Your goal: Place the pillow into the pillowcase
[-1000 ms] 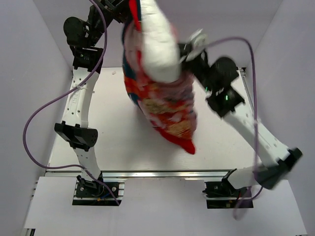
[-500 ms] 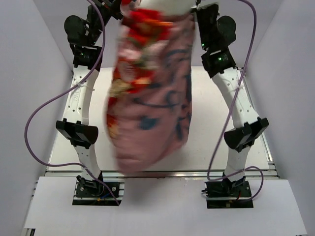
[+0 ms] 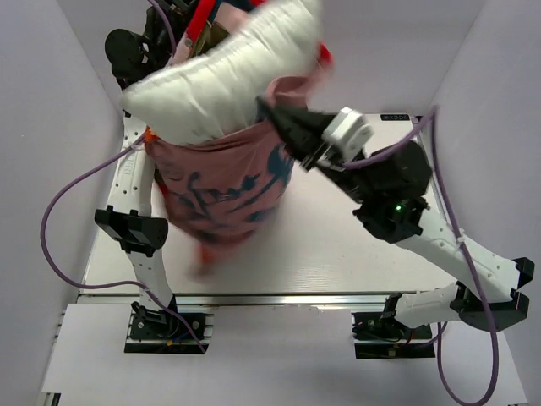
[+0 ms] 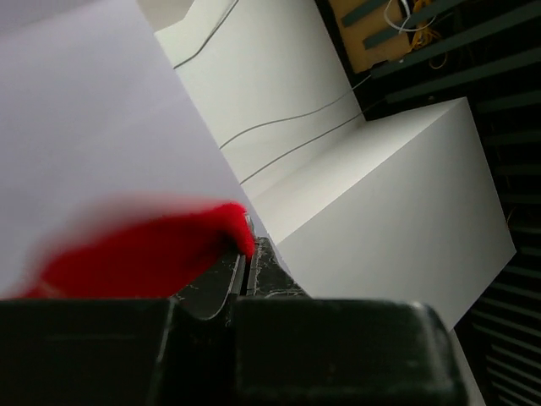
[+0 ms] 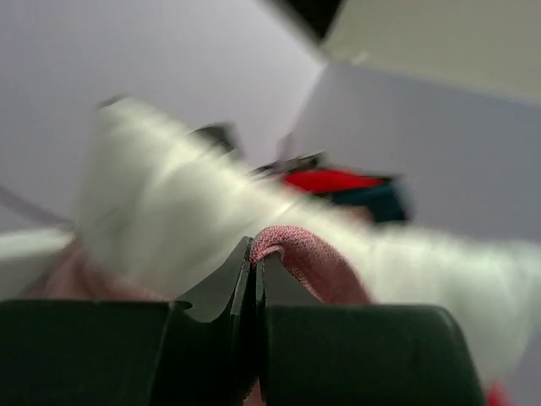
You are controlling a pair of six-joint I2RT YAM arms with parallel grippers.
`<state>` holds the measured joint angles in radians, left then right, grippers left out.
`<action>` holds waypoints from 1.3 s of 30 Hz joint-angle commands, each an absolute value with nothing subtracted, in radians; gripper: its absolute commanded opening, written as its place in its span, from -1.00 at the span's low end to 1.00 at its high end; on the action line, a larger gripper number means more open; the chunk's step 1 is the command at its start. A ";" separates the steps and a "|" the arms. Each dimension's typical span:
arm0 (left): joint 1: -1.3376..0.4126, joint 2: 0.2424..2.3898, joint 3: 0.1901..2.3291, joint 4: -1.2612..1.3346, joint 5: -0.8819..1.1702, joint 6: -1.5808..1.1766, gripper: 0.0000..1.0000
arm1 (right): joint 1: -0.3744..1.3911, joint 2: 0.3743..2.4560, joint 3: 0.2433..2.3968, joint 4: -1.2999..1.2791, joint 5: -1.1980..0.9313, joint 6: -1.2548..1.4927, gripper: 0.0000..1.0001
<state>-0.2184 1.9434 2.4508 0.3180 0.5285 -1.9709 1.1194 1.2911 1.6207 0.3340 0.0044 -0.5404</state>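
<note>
The white pillow (image 3: pixel 224 76) sticks out of the raised pillowcase (image 3: pixel 224 186), lying tilted across its mouth above the table. The pillowcase hangs below it, showing its dull pink inner side with dark marks. My right gripper (image 3: pixel 269 110) is shut on the pillowcase's pink edge (image 5: pixel 296 254), with the blurred pillow (image 5: pixel 177 220) just behind it. My left gripper (image 4: pixel 247 254) is shut on a red fold of the pillowcase (image 4: pixel 144 258); in the top view it is out of frame past the top edge.
The white table (image 3: pixel 338 254) lies below the hanging case. Pale walls (image 3: pixel 51 127) close in left, right and back. Purple cables (image 3: pixel 63 199) loop beside both arms.
The pillow, upright and partly out of frame before, now lies tilted across the case's mouth. The right arm swung up and toward the middle. The case's bottom swung left and back.
</note>
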 commanded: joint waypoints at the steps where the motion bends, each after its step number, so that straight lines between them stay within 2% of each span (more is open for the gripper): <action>1: -0.212 1.921 2.476 0.357 0.442 -1.988 -1.00 | 1.070 1.401 1.760 0.583 0.215 -0.708 -1.00; 3: -0.212 1.892 2.471 0.353 0.446 -1.987 -1.00 | 0.822 1.577 1.915 0.512 0.351 -0.660 -1.00; 5: -0.212 1.872 2.470 0.350 0.445 -1.985 -1.00 | 0.594 1.704 2.191 0.412 0.434 -0.557 -1.00; 7: -0.210 1.841 2.461 0.351 0.443 -1.983 -1.00 | 0.488 1.845 2.377 0.325 0.457 -0.534 -1.00; 9: -0.206 1.826 2.457 0.348 0.440 -1.982 -1.00 | 0.396 1.870 2.404 0.302 0.445 -0.511 -1.00; 12: -0.201 1.828 2.453 0.345 0.433 -1.982 -1.00 | 0.400 1.731 2.266 0.288 0.338 -0.413 -1.00; 13: -0.201 1.836 2.451 0.344 0.431 -1.982 -1.00 | 0.444 1.674 2.109 0.307 0.265 -0.343 -1.00; 14: -0.201 1.847 2.454 0.344 0.431 -1.982 -1.00 | 0.481 1.549 2.018 0.342 0.109 -0.331 -1.00; 15: -0.201 1.859 2.457 0.344 0.433 -1.982 -1.00 | 0.538 1.486 1.929 0.385 0.041 -0.345 -1.00; 16: -0.201 1.879 2.456 0.342 0.436 -1.982 -1.00 | 0.707 1.432 1.761 0.490 -0.057 -0.447 -1.00; 18: -0.201 1.899 2.450 0.347 0.433 -1.985 -1.00 | 0.893 1.313 1.651 0.555 -0.147 -0.559 -1.00; 19: -0.201 1.919 2.454 0.348 0.434 -1.985 -1.00 | 1.048 1.296 1.634 0.549 -0.167 -0.587 -1.00; 22: -0.201 1.927 2.460 0.351 0.434 -1.988 -1.00 | 1.184 1.319 1.683 0.544 -0.093 -0.693 -1.00; 24: -0.201 1.913 2.462 0.347 0.437 -1.988 -1.00 | 1.168 1.431 1.800 0.587 0.056 -0.773 -1.00; 25: -0.202 1.905 2.459 0.345 0.440 -1.987 -1.00 | 1.063 1.481 1.868 0.580 0.181 -0.767 -1.00; 26: -0.201 1.887 2.454 0.342 0.443 -1.987 -1.00 | 0.989 1.588 1.949 0.534 0.224 -0.735 -1.00; 27: -0.201 1.876 2.451 0.342 0.446 -1.985 -1.00 | 0.904 1.645 2.118 0.493 0.259 -0.648 -1.00; 28: -0.201 1.867 2.447 0.342 0.451 -1.985 -1.00 | 0.758 1.702 2.205 0.448 0.332 -0.620 -1.00; 30: -0.201 1.839 2.436 0.341 0.456 -1.983 -1.00 | 0.586 1.860 2.404 0.321 0.382 -0.563 -1.00; 31: -0.201 1.833 2.431 0.342 0.457 -1.983 -1.00 | 0.539 1.888 2.427 0.292 0.397 -0.542 -1.00; 33: -0.201 1.815 2.419 0.345 0.462 -1.983 -1.00 | 0.458 1.896 2.369 0.261 0.403 -0.497 -1.00; 36: -0.199 1.819 2.431 0.342 0.457 -1.983 -1.00 | 0.460 1.774 2.220 0.264 0.349 -0.442 -1.00; 38: -0.199 1.835 2.447 0.336 0.453 -1.983 -1.00 | 0.495 1.617 2.061 0.284 0.151 -0.319 -1.00; 39: -0.199 1.844 2.459 0.336 0.449 -1.985 -1.00 | 0.591 1.562 2.016 0.322 0.088 -0.299 -1.00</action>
<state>-0.1974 1.9354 2.3997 0.2489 0.4873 -1.9747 0.4351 1.8400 2.0472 0.1555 0.2382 -0.4229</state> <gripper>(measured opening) 0.092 0.046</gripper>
